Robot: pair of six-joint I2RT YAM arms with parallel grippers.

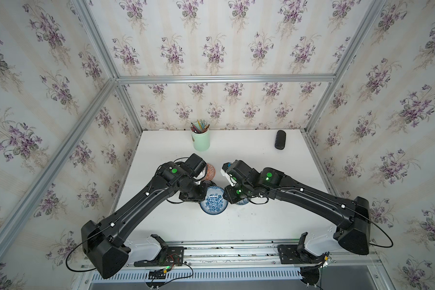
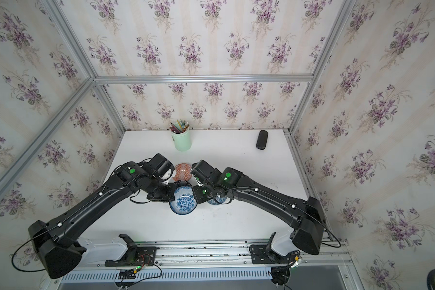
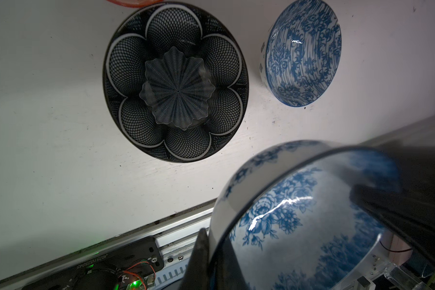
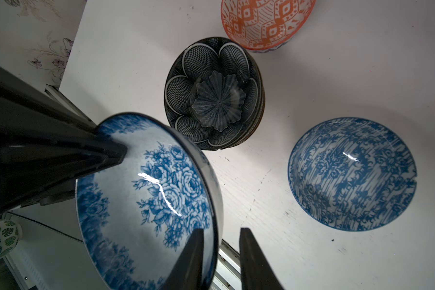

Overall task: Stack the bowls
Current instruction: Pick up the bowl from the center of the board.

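A blue floral bowl hangs over the table's middle front. My left gripper is shut on its rim, one finger inside and one outside. At the opposite rim my right gripper straddles the wall, its inner finger against the glaze and its outer finger still apart from the bowl. On the table sit a dark navy petal bowl, seemingly on top of others, an orange geometric bowl and a blue-white striped bowl.
A mint-green pencil cup stands at the back of the table, and a black case lies at the back right. The aluminium rail with both arm bases runs along the front edge. Leaf-patterned cups show off the table.
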